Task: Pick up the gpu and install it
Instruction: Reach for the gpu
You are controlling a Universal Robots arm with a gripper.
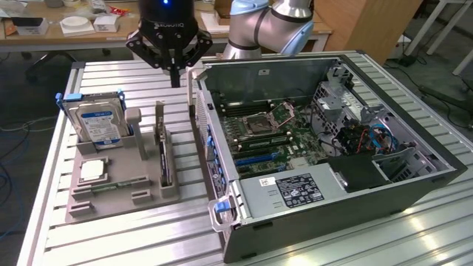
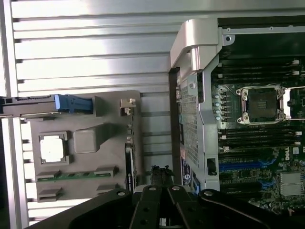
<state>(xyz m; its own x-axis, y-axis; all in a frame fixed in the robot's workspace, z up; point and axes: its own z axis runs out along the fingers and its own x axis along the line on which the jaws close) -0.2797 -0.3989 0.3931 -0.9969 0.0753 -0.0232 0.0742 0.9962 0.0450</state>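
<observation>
Black two-finger gripper (image 1: 175,71) hangs with its jaws pressed together on nothing, tips pointing down. In the exterior view it is above the table beyond the far end of the tray, close to the far left corner of the computer case.

The gpu (image 1: 164,158) is not held. It stands on edge in a slot of the tray, on the side nearest the case, below the gripper and clearly apart from it, no contact. It is a thin, flat, dark card, slim seen edge-on, with a pale metal bracket at its far end.

Tray (image 1: 137,166): matte grey moulded plastic, blocky holders. Hard drive (image 1: 98,124): silver metal, blue-and-white label, propped upright in a blue carrier at the tray's far corner on the exterior view's left. Processor chip (image 1: 92,169): square, flat, silvery lid, lying in a recess. Memory stick (image 1: 111,186): narrow, green, lying flat along the tray's near side.

Computer case (image 1: 333,221): dark metal box lying on its side, open on top, green motherboard (image 1: 277,141) visible inside with an empty square socket, grey power supply (image 1: 284,191) with a black label at the near end.

Table (image 1: 111,241): ribbed aluminium slats, shiny.
</observation>
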